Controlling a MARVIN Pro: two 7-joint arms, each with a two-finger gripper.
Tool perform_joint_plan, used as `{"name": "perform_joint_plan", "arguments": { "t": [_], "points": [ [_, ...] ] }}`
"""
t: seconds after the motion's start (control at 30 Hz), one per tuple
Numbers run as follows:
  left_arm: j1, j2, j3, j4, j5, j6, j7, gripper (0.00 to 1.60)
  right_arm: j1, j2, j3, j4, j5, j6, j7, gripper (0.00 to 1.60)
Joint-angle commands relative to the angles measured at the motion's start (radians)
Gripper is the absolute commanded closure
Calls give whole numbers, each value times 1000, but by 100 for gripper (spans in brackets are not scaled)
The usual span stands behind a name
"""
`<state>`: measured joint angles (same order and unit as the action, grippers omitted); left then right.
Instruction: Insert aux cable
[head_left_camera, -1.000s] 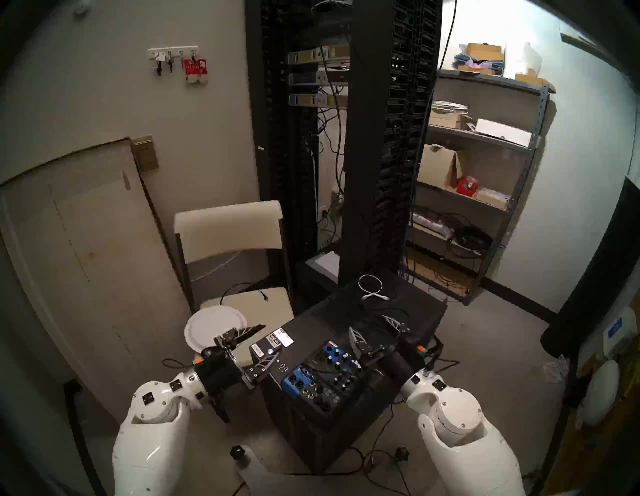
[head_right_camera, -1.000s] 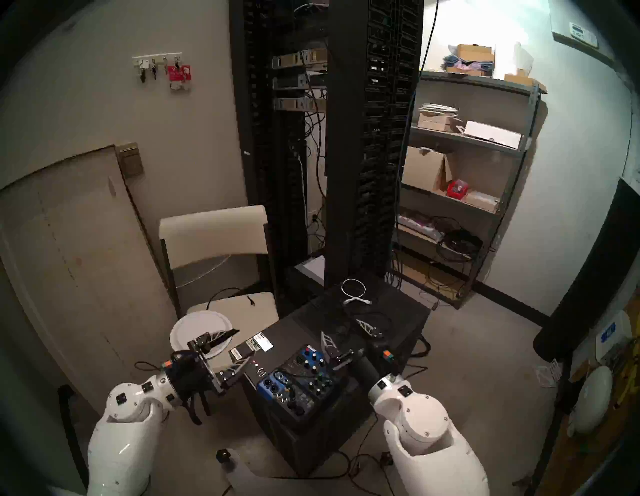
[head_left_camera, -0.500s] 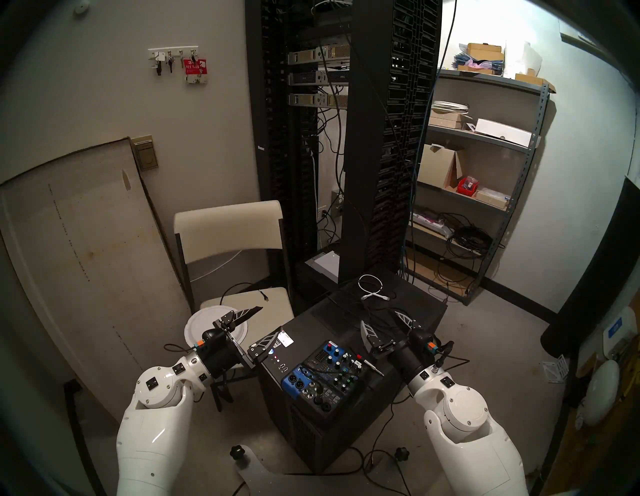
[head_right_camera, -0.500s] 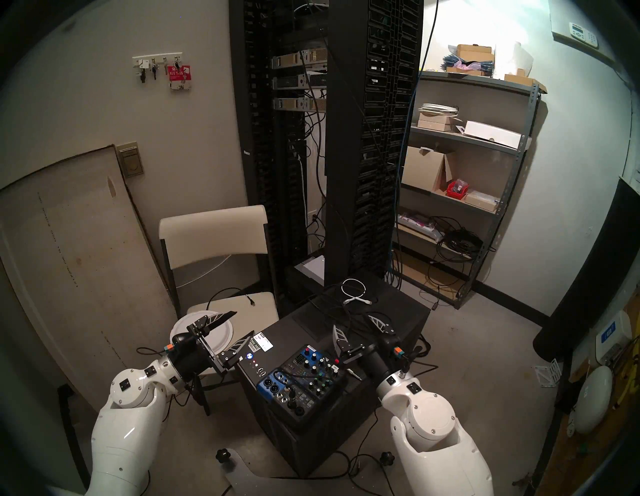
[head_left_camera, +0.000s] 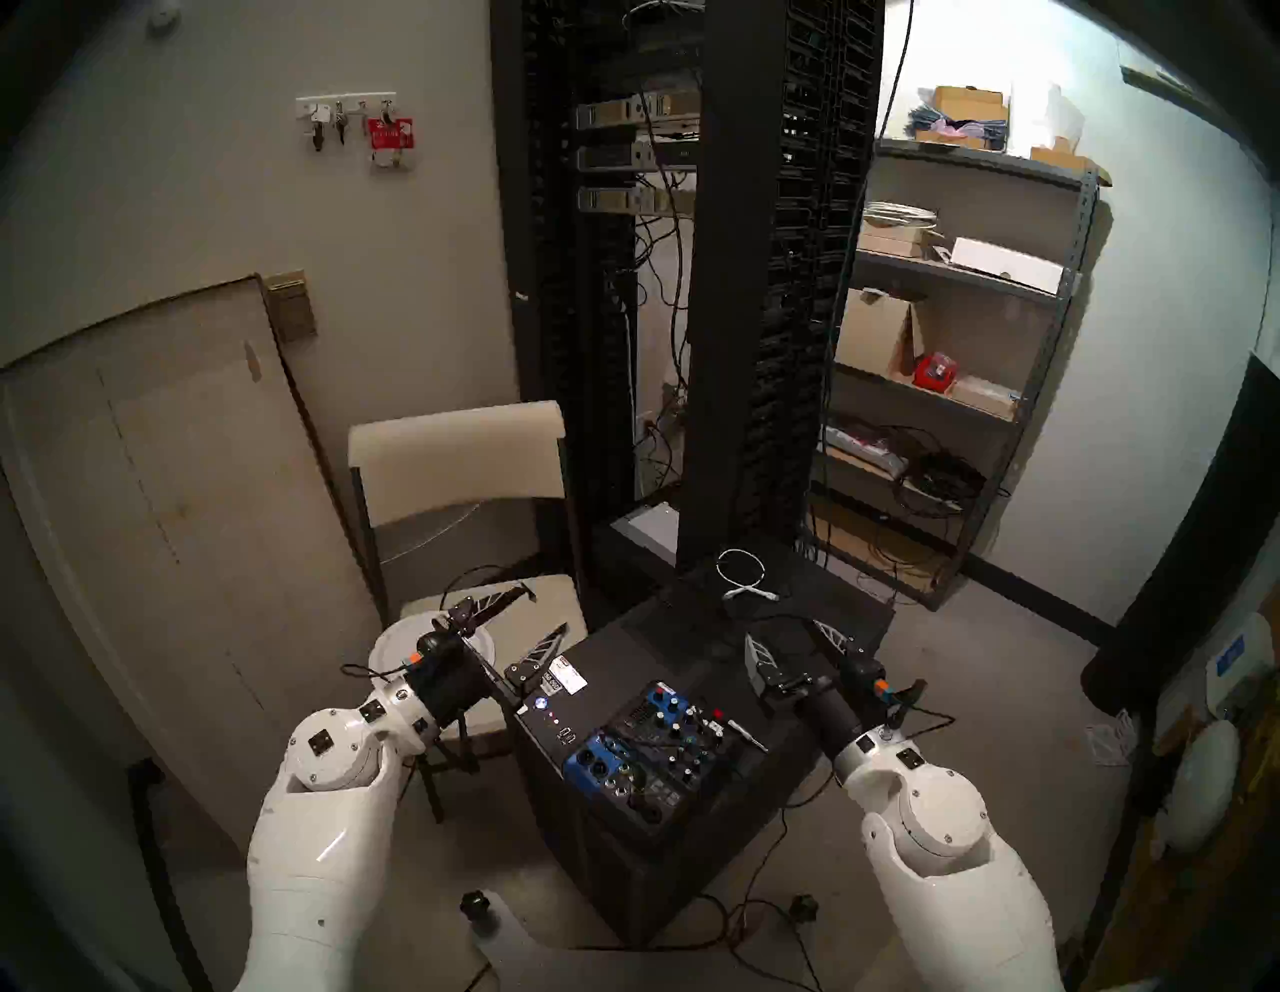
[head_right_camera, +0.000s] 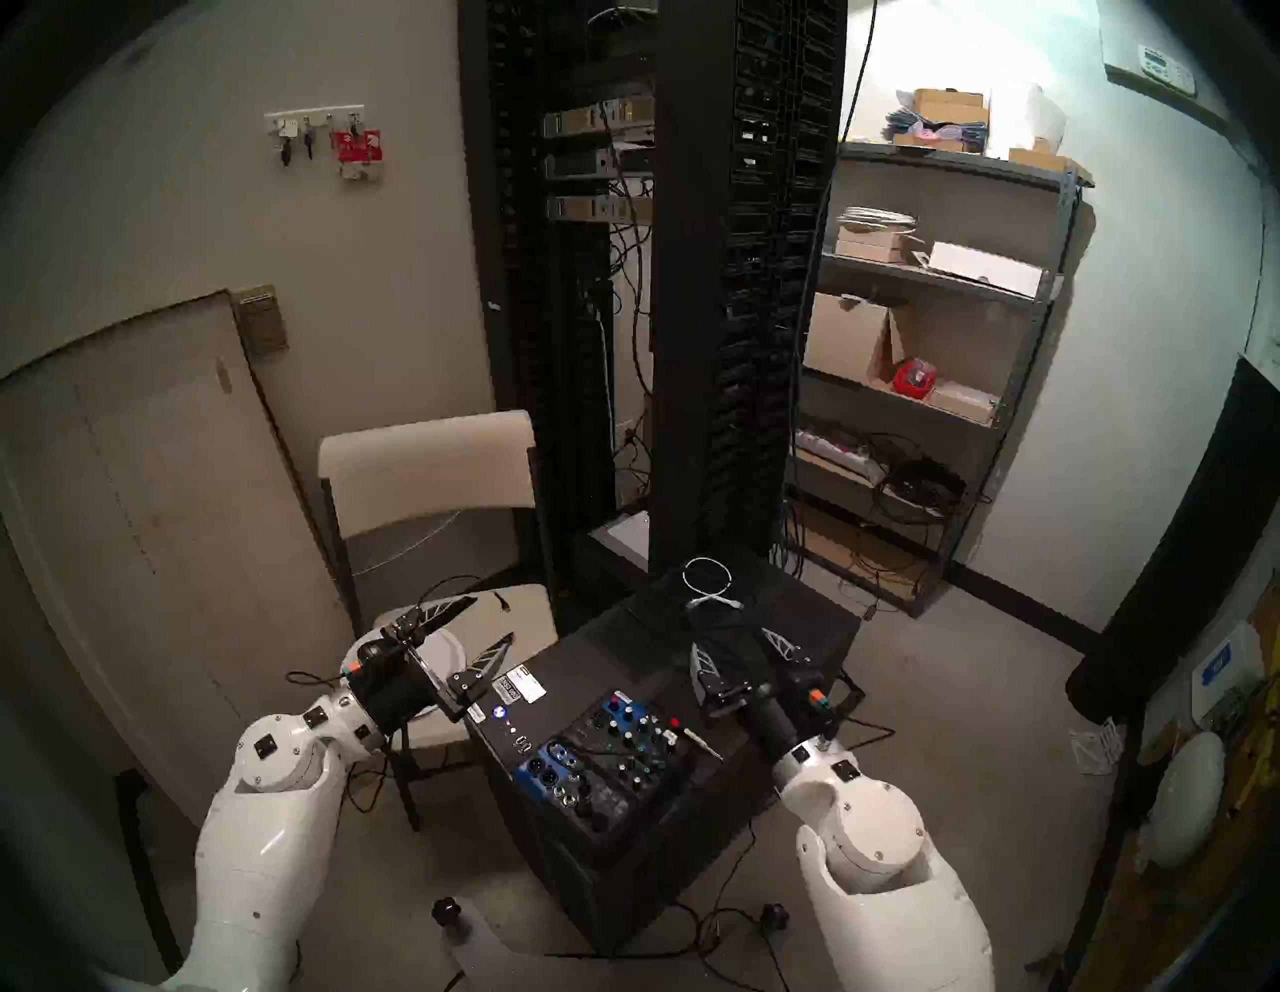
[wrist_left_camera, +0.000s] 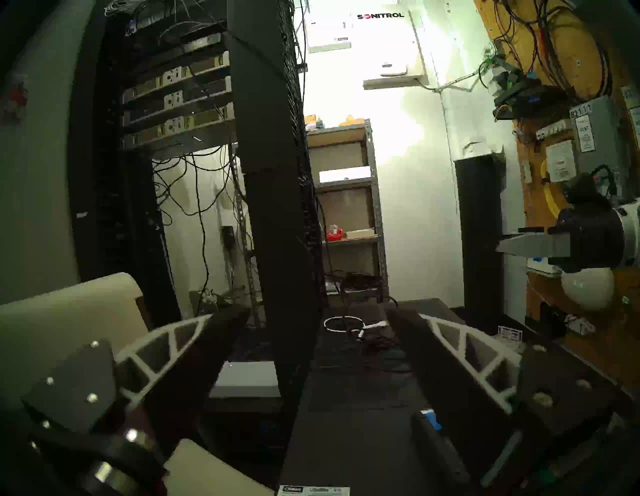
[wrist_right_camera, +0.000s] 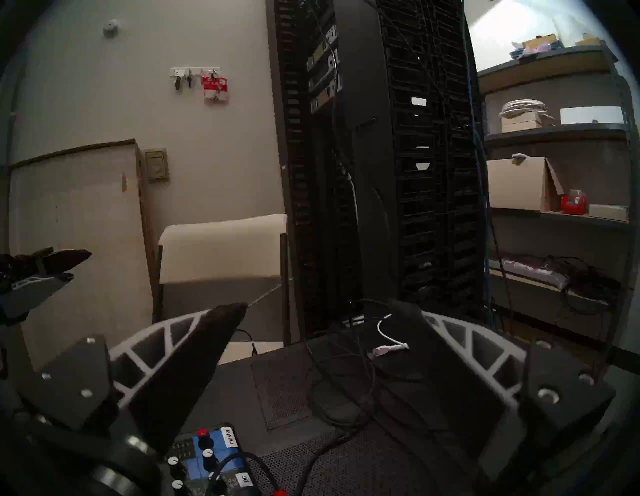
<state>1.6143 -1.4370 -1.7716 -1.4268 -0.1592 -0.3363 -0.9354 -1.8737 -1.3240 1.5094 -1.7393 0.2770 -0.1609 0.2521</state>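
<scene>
- The aux cable (head_left_camera: 747, 734) lies on top of the black cabinet (head_left_camera: 609, 658), its slim silver plug just beside the right edge of the audio mixer (head_left_camera: 647, 751), with nothing gripping it.
- The audio mixer sits at the cabinet top's near corner, blue panels and small knobs facing up.
- The left gripper (head_left_camera: 547, 609) hovers off the cabinet's left edge, over the chair (head_left_camera: 457, 450); its jaws stand wide apart and hold nothing.
- A white plate (head_left_camera: 395, 644) rests on the chair seat, partly hidden under the left wrist.
- The right gripper (head_left_camera: 789, 634) hovers over the right part of the cabinet top, beyond the mixer; its jaws are wide too, and empty.
- In the right wrist view, loose black cords run across the cabinet top between the spread fingers (wrist_right_camera: 194, 353).
- A short white cable (head_left_camera: 744, 578), coiled in a loop, lies near the cabinet's far edge, well apart from the plug.
- Behind the cabinet stands a tall black server rack (head_left_camera: 727, 277); a metal shelf unit (head_left_camera: 970, 277) with boxes is to its right.
</scene>
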Motion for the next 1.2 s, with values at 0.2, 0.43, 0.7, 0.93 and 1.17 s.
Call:
{"name": "perform_joint_plan", "arguments": {
  "t": [0.2, 0.43, 0.7, 0.93, 1.17],
  "points": [
    [-64, -9, 5, 13, 9, -4, 32, 9, 19, -1, 14, -8, 10, -15, 6, 0],
    [-67, -8, 7, 24, 8, -10, 37, 8, 21, -2, 19, -4, 11, -16, 12, 0],
    [-64, -11, 7, 18, 5, -11, 42, 9, 23, -4, 22, 0, 9, -17, 22, 0],
    [-64, -10, 9, 18, 4, -11, 44, 9, 21, -11, 24, 2, -2, -30, 18, 0],
    [-64, -9, 10, 18, 4, -11, 45, 9, 21, -14, 26, 2, -5, -30, 21, 0]
  ]
}}
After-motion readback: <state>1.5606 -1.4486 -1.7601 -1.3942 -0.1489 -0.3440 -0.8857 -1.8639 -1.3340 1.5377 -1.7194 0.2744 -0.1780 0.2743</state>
